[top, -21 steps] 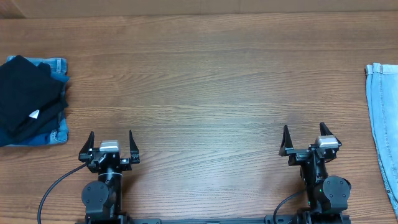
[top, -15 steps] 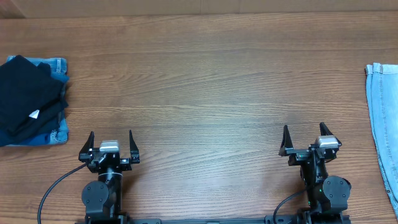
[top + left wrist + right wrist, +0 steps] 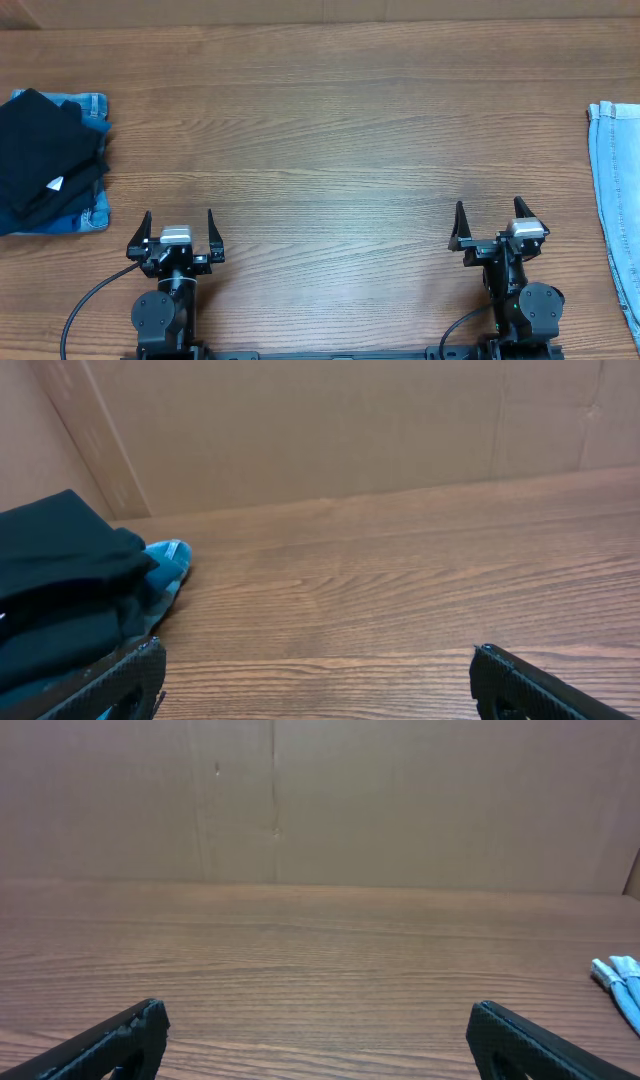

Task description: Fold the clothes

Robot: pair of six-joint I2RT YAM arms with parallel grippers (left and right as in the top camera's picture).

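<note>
The clothes, pale light-blue denim, lie at the table's right edge, partly cut off by the frame; a sliver of them shows at the far right of the right wrist view. My left gripper rests near the front edge on the left, open with nothing between its fingers. My right gripper rests near the front edge on the right, also open and empty, well left of the clothes. Both sets of fingertips frame bare wood.
A black garment with a small white tag lies on brighter blue folded denim at the far left; both show in the left wrist view. A cardboard wall backs the wooden table.
</note>
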